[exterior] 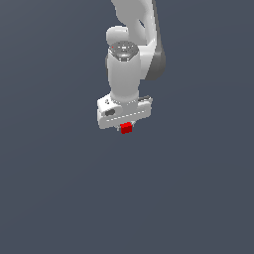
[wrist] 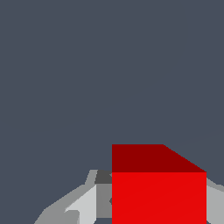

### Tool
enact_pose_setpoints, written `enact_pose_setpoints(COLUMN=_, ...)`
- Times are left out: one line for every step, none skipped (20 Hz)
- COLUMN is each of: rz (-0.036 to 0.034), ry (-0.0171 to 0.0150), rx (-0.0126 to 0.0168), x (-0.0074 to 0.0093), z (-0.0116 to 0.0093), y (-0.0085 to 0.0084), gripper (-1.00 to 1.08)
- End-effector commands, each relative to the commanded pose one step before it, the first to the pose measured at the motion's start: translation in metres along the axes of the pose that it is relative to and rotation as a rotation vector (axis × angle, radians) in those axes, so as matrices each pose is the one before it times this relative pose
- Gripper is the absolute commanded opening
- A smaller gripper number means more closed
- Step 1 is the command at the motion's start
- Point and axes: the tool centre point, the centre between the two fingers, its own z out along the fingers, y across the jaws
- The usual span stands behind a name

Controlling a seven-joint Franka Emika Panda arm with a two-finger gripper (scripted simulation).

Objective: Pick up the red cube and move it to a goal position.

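Fingers are closed in on the red cube: in the wrist view a grey finger shows on each side of it, flush against its faces as far as I can tell, so I read it as gripped. In the exterior view the cube sits right under the gripper, poking out below the white hand, and only part of it shows. I can't tell if it's lifted or resting on the grey floor; no shadow or gap to go by. I judge we're in the carry step. No goal marker is visible in either view, so I can't gauge how far is left. To do it well I'd keep the squeeze steady, move slowly, keep the wrist level and avoid jerks so the cube doesn't slip or twist between the fingers. Containers: none in view, nothing to report there.
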Motion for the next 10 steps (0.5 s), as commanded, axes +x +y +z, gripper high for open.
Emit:
enact_pose_setpoints(rz=-0.00041, ry=0.00001, rx=0.00070, x=-0.00814, z=-0.01711, y=0.00030, gripper=-1.00)
enact_pose_setpoints(rz=0.00000, ry=0.00000, rx=0.00000, x=-0.00256, z=-0.00578, y=0.00020, gripper=-1.00)
enact_pose_setpoints(rz=0.00000, ry=0.00000, rx=0.00000, x=-0.00233, z=-0.00535, y=0.00020, gripper=-1.00)
enact_pose_setpoints(rz=0.00000, ry=0.00000, rx=0.00000, x=-0.00211, z=-0.00491, y=0.00020, gripper=-1.00)
enact_pose_setpoints(rz=0.00000, ry=0.00000, rx=0.00000, x=-0.00188, z=-0.00446, y=0.00019, gripper=-1.00)
enact_pose_setpoints(rz=0.00000, ry=0.00000, rx=0.00000, x=-0.00165, z=-0.00400, y=0.00019, gripper=-1.00)
enact_pose_setpoints(rz=0.00000, ry=0.00000, rx=0.00000, x=-0.00141, z=-0.00354, y=0.00019, gripper=-1.00)
enact_pose_setpoints(rz=0.00000, ry=0.00000, rx=0.00000, x=-0.00118, z=-0.00305, y=0.00019, gripper=-1.00)
enact_pose_setpoints(rz=0.00000, ry=0.00000, rx=0.00000, x=-0.00095, z=-0.00255, y=0.00018, gripper=-1.00)
enact_pose_setpoints(rz=0.00000, ry=0.00000, rx=0.00000, x=-0.00073, z=-0.00203, y=0.00016, gripper=-1.00)
